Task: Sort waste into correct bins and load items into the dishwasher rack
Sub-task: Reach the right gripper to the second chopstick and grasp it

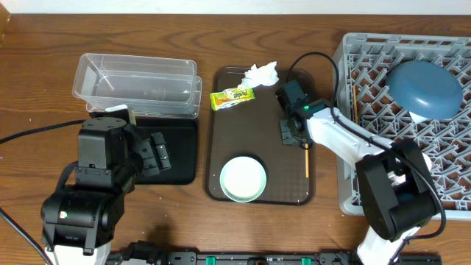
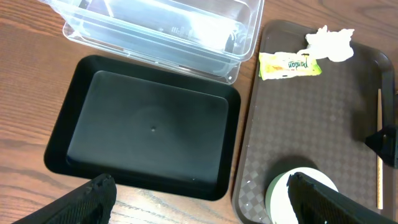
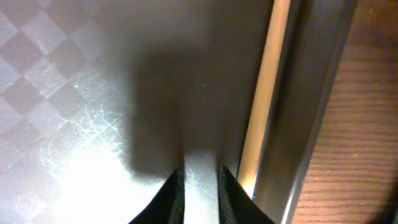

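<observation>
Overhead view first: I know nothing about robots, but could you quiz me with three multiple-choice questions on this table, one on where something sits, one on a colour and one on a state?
1. Where is the large blue round dish?
A) in the big grey plastic lattice rack
B) on the floor
C) on a wall shelf

2. What colour is the small snack wrapper?
A) red
B) yellow-green
C) blue

3. What state is the shallow black rectangular tray in?
A) piled with rice
B) filled with water
C) empty

Answers:
1 A, the dish lies inside the rack at the right.
2 B, its yellow-green face shows beside the crumpled white tissue.
3 C, the left wrist view shows only the tray's bare floor.
</observation>
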`<action>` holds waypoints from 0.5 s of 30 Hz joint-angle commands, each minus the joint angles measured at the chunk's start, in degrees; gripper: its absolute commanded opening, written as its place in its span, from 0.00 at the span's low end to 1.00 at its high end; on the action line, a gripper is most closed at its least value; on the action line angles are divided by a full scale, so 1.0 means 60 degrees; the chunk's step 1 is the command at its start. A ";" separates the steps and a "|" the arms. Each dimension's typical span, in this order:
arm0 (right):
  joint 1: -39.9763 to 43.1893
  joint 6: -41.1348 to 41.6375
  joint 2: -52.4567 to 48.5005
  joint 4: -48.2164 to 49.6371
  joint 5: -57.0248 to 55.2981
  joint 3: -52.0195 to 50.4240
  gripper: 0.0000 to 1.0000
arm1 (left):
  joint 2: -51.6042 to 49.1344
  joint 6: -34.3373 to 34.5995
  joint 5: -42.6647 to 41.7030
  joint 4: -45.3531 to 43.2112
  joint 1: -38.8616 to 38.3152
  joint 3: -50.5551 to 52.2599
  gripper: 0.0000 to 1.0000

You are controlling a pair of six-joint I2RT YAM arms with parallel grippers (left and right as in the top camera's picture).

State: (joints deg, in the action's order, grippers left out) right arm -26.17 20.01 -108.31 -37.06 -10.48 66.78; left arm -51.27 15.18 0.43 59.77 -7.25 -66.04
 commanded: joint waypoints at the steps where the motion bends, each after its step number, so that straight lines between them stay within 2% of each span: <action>1: -0.0011 -0.0160 0.0576 -0.0044 -0.0426 -0.0022 0.21 | 0.0007 0.0015 0.0113 0.0000 -0.0029 -0.0102 0.90; 10: 0.0386 -0.0153 0.0517 -0.0186 -0.0787 -0.0029 0.24 | 0.0007 0.0015 0.0113 0.0000 -0.0029 -0.0102 0.91; 15: 0.0543 -0.0127 0.0277 -0.0138 -0.0339 -0.0215 0.24 | 0.0007 0.0015 0.0113 0.0000 -0.0029 -0.0102 0.90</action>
State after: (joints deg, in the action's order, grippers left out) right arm -23.55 19.75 -105.86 -37.93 -13.58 66.61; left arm -51.27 15.20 0.40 59.77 -7.25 -66.04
